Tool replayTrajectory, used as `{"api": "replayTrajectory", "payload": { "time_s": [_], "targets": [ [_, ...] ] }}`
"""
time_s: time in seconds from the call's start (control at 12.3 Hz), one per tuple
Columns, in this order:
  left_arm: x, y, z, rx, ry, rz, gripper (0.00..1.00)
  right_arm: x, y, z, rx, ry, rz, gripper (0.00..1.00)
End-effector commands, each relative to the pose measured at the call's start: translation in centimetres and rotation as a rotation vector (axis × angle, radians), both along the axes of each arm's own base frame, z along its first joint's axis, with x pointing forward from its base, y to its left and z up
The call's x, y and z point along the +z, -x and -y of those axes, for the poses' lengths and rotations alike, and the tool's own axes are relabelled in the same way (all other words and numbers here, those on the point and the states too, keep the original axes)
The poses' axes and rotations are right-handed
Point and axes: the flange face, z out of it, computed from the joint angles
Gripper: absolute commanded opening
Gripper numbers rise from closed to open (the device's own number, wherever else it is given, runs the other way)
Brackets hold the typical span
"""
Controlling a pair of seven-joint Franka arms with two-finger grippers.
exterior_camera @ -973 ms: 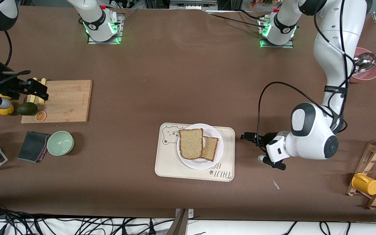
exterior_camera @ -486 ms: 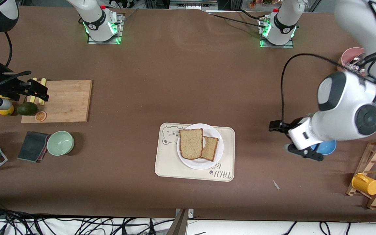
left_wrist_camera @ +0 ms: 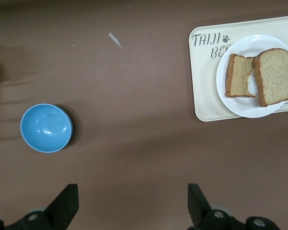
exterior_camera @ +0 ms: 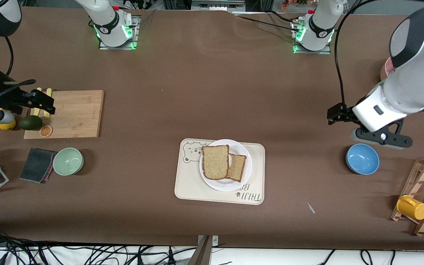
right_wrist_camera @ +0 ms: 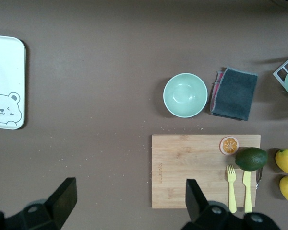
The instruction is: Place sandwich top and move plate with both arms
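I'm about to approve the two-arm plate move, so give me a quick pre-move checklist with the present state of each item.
1. Sandwich top on the plate: ok, though it only partly covers the darker slice.
2. Plate seated on the tray: ok.
3. Left gripper open and empty: ok, its fingers stand wide apart in the left wrist view.
4. Right gripper open and empty: ok, over the cutting board.
5. Grippers at the plate rim: not ok, both are away from the plate.
6. Blue bowl out of the left arm's path: cannot tell, it sits close by.
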Motion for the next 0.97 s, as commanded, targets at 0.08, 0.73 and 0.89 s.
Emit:
{"api": "replayTrajectory", "payload": {
  "time_s": [0.08, 0.73, 0.89],
  "targets": [
    [2.3, 3.3, -3.1, 0.058, -0.043, 0.042, 1.00, 0.3, 0.2, -0.2, 0.016, 0.005, 0.009, 1.00],
    [0.5, 7.3, -7.6, 0.166, 0.011, 0.068, 1.00, 0.3, 0.2, -0.3, 0.018, 0.005, 0.009, 1.00],
    [0.0, 6.8, -8.0, 0.169, 0.010, 0.054, 1.00, 0.3, 0.2, -0.3, 0.018, 0.005, 0.009, 1.00]
  ]
}}
